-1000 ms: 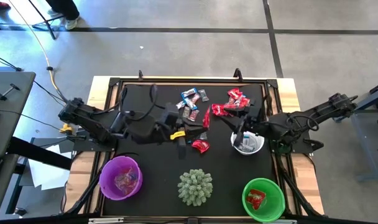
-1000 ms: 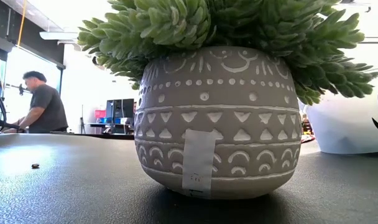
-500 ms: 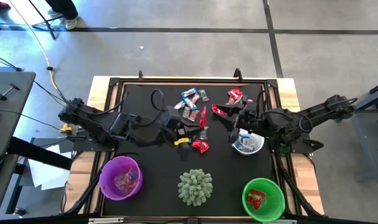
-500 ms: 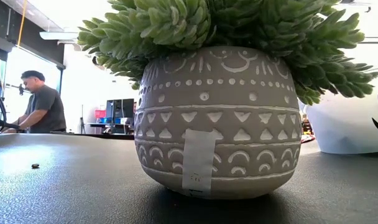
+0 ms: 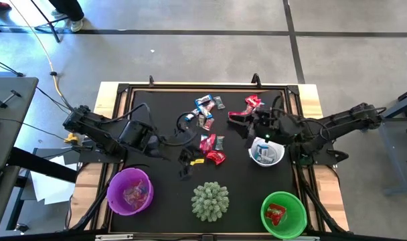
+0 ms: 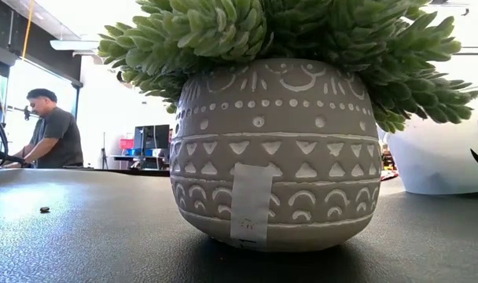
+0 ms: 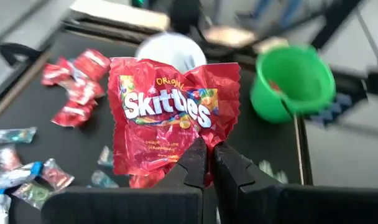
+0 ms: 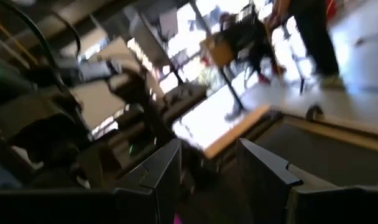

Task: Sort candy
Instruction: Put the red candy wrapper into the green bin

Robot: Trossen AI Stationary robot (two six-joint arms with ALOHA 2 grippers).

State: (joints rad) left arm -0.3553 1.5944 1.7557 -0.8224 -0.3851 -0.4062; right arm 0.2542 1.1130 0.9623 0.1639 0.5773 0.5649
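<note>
My left gripper (image 5: 201,151) (image 7: 209,154), at mid-table, is shut on a red Skittles packet (image 7: 171,115) (image 5: 207,142) held above the black mat. Another red sweet (image 5: 215,158) lies just beside it on the mat. Loose candy lies toward the far edge: blue-and-white pieces (image 5: 205,104), a pinkish one (image 5: 205,122) and red ones (image 5: 252,102). My right gripper (image 5: 243,124) (image 8: 207,155) hangs open and level over the red pile, nothing between its fingers, just beyond the white bowl (image 5: 266,154). My left gripper pinches the packet's lower edge (image 7: 198,157) between its two fingers, which slant down from the table's left. The packet stands up above the fingertips, printed face toward the wrist camera, lifted clear of the mat.
A purple bowl (image 5: 130,191) stands near left and a green bowl (image 5: 284,214) near right, each with sweets inside. A spiky green plant (image 5: 210,201) in a patterned grey pot (image 6: 262,149) sits at the near middle. A person (image 6: 54,134) is in the room behind.
My left gripper has tipped downward and come toward the table's near edge, carrying the red packet with it, still shut. My right gripper has shifted a little toward the table's left over the red sweets and rolled about its own axis, staying open.
</note>
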